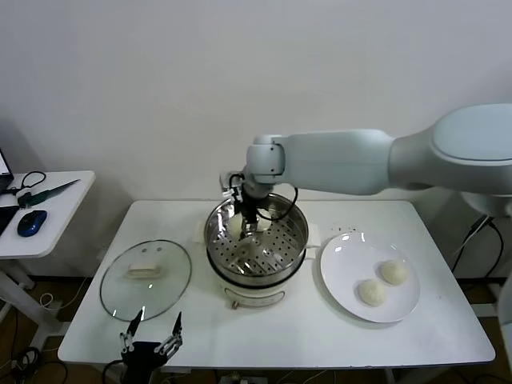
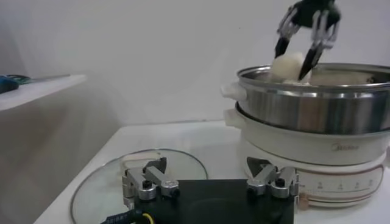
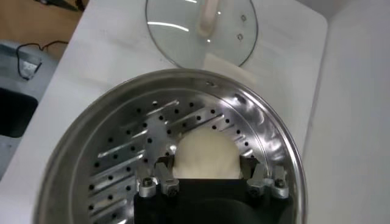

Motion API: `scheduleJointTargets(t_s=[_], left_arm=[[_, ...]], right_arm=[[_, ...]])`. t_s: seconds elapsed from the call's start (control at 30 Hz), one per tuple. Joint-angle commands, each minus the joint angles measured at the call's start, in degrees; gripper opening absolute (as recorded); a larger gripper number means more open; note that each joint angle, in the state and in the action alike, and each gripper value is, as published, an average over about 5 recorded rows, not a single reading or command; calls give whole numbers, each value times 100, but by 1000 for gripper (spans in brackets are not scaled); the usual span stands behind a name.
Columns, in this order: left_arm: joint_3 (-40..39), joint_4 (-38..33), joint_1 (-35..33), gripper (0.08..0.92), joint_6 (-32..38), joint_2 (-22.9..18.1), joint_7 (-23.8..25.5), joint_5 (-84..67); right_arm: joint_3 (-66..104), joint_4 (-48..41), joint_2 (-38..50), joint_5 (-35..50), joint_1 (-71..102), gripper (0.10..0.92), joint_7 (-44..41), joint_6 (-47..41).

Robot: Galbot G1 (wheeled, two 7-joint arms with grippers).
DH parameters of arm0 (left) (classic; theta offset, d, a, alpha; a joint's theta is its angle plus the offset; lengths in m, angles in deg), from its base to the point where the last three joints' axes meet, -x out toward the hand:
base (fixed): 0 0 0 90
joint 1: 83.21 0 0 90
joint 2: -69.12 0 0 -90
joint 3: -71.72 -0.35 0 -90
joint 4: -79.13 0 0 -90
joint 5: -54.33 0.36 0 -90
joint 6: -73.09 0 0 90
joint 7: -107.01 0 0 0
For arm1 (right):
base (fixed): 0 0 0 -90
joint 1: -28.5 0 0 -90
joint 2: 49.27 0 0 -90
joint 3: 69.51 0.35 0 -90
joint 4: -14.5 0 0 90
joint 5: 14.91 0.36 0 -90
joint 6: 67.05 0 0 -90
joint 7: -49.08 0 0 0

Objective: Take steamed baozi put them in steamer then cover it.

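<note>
Nearest us, our left gripper hangs spread wide at the table's front edge, just in front of the lid, which lies flat near the front-left corner. Mid-table, the steamer stands between the lid on its left and the plate on its right. Our right arm reaches across from the right, its gripper pointing down inside the steamer, pinching a bun over the perforated tray. Two more buns sit on the plate by the right edge. The gripped bun's underside is hidden.
</note>
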Motion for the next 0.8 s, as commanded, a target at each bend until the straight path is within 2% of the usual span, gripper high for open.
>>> scheduleJointTargets(t_s=[0.03, 0.3, 0.47, 0.57, 0.8], left_arm=[[7, 9, -1, 823, -1, 2, -1, -7], [23, -25, -8, 823, -2, 13, -3, -45], [14, -67, -22, 823, -4, 10, -2, -47], [11, -102, -31, 823, -6, 0, -1, -43], [-2, -162, -38, 823, -17, -15, 1, -41]], right_arm=[[63, -637, -555, -114, 567, 708, 138, -90], [40, -374, -453, -152, 413, 813, 81, -120], [-32, 63, -25, -333, -52, 822, -108, 92], [-113, 507, 560, -306, -599, 823, -446, 336], [-1062, 1785, 2755, -293, -2056, 823, -1336, 841]])
